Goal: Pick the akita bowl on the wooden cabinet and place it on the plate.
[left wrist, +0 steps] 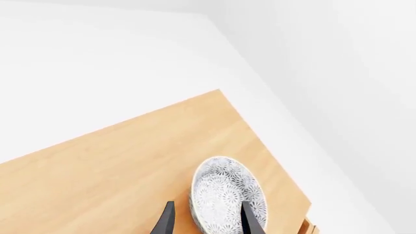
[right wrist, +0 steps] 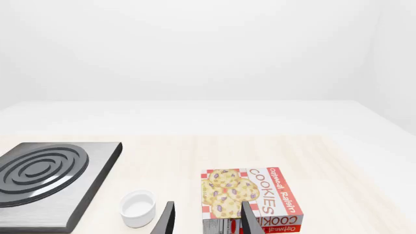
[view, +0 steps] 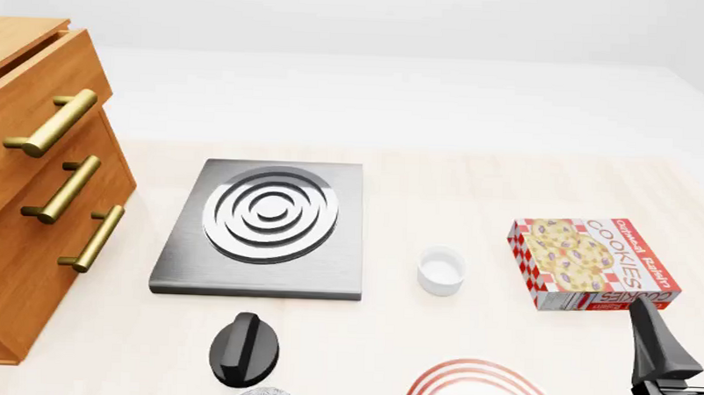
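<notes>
Atop the wooden cabinet (left wrist: 130, 165), only my left wrist view is showing the akita bowl (left wrist: 227, 192), my left gripper (left wrist: 206, 222) spreading wide around its rim. At the near edge of the table, the front view is catching the plate (view: 481, 388), and my right gripper (right wrist: 206, 219) is hanging parted.

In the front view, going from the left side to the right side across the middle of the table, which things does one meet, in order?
wooden cabinet → grey stove → small white cup → cookie box
</notes>
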Controlling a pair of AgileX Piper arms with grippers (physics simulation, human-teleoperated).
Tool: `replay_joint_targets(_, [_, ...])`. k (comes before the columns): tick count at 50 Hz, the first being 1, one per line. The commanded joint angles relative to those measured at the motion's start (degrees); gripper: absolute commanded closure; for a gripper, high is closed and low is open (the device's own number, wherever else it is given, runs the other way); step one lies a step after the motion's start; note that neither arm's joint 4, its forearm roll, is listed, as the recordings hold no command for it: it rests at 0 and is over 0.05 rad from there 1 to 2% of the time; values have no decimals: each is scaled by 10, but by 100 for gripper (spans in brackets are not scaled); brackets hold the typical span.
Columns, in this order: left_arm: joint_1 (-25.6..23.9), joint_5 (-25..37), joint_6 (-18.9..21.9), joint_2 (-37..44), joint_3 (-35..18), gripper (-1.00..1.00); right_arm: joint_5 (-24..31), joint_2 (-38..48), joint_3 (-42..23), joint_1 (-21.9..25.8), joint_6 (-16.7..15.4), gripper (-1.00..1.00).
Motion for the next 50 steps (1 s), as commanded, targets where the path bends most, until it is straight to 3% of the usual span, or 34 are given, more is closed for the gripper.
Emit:
replay_joint_targets(1, [0,-5,0,11,1,-100,0,0,0,0,0,-100])
replay_joint_targets(18, [-7,-12,7,24,-5,-100,0,0,0,0,0,-100])
replay_joint_targets(19, [-23,-47,-19,3,18,-100,0,0,0,0,0,-100])
replay_joint_targets(20, [-56,-67,-19,-15,22,100,0,0,0,0,0,-100])
replay_joint_targets(21, [-48,-53,21,-16,6,100,0,0,0,0,0,-100])
replay_joint_targets(24, [-54,-55,-10,-20,14,100,0,0,0,0,0,-100])
replay_joint_targets(27, [-55,-90,-1,-60,31,100,0,0,0,0,0,-100])
replay_joint_targets(31, [-81,-57,-2,-54,13,100,0,0,0,0,0,-100])
replay_joint_targets(33, [-82,-76,-7,-80,24,100,0,0,0,0,0,-100])
replay_joint_targets(36, [-88,-110,-51,-117,53,100,0,0,0,0,0,-100])
replay_joint_targets(42, [-101,-91,-60,-137,43,100,0,0,0,0,0,-100])
replay_joint_targets(50, [-158,-66,-72,-167,43,100,0,0,0,0,0,-100])
